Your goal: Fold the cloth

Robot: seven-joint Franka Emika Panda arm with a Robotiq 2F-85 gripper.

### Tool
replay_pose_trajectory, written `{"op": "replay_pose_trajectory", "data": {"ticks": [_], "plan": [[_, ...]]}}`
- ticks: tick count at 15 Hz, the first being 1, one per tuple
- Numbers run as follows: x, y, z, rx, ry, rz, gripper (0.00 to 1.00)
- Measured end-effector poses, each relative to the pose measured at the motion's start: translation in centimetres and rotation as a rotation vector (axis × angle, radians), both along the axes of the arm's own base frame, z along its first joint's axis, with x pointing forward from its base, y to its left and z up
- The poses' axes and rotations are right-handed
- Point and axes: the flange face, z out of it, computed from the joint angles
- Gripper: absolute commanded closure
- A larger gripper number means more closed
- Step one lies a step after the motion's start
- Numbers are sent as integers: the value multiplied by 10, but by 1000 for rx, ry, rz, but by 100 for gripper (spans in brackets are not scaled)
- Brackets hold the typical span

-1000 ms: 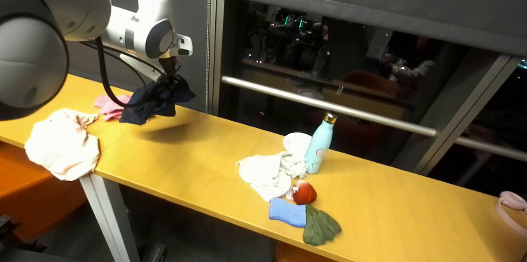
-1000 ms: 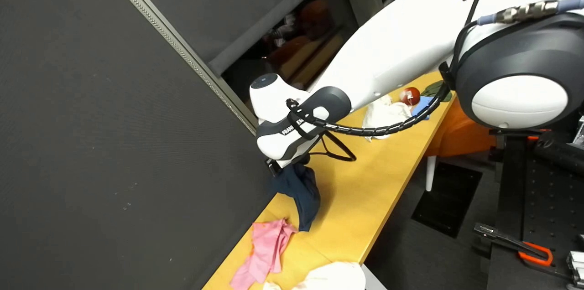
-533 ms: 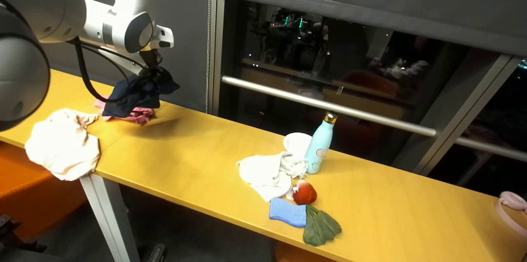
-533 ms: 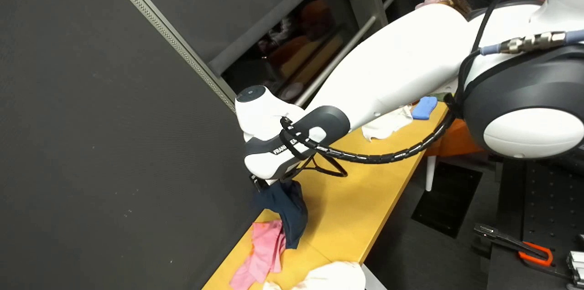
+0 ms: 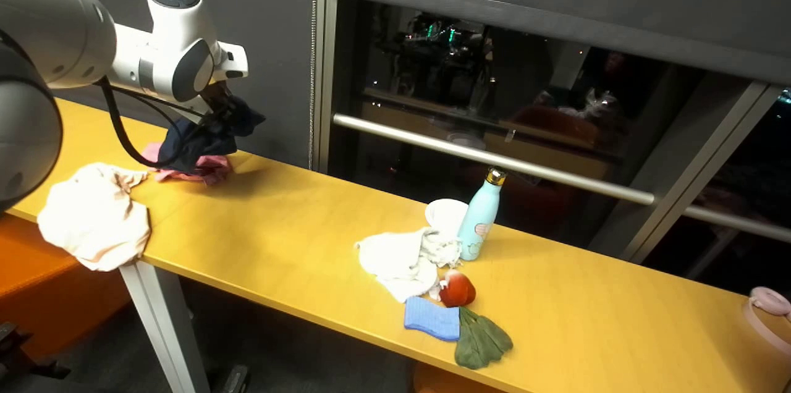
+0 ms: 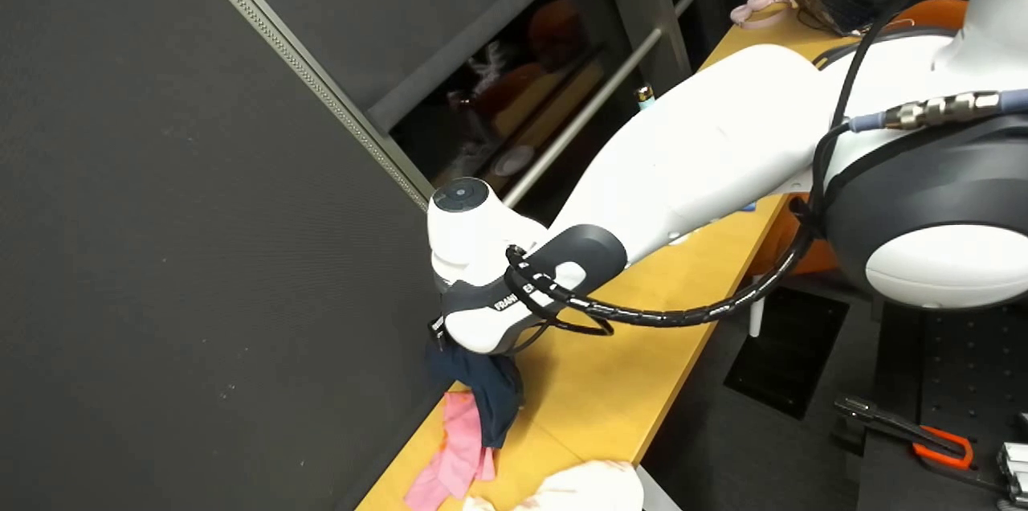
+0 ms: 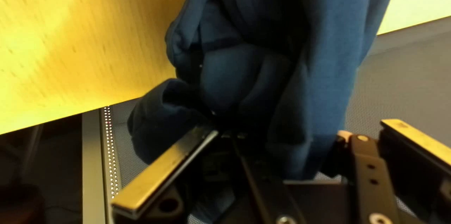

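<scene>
The dark navy-blue cloth (image 5: 207, 141) hangs bunched from my gripper (image 5: 226, 116) at the wall side of the table. It also shows in an exterior view (image 6: 491, 394), its lower end over or touching the pink cloth. In the wrist view the cloth (image 7: 331, 51) fills the upper middle, folded and crumpled. The gripper (image 7: 282, 143) has cloth gathered between and around its fingers. The fingertips are hidden in the dark folds, but the cloth stays raised with it, so it is shut on the cloth.
A pink cloth (image 5: 207, 170) lies under the navy cloth. A cream-white cloth (image 5: 93, 214) droops over the table's (image 5: 278, 245) front edge. Further along are a white cloth (image 5: 395, 260), a bottle (image 5: 479, 223), a red object (image 5: 458, 290) and a blue piece (image 5: 431, 319). A dark wall (image 6: 241, 254) stands close behind.
In an exterior view my gripper has moved left with the navy cloth, then tilted. The cloth's lower end has come over the pink cloth. The other objects have not moved.
</scene>
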Motion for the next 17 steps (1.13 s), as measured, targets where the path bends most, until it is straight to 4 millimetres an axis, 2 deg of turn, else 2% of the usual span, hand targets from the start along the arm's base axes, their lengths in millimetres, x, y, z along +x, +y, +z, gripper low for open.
{"op": "replay_pose_trajectory", "data": {"ticks": [6,7,8,12,16,17], "plan": [[-12,32,-14,147,42,46,96],[-14,35,-17,157,49,56,58],[-16,37,-21,163,57,62,57],[-23,40,-40,159,94,69,29],[-24,40,-44,157,103,69,1],[-24,40,-43,157,102,69,0]]}}
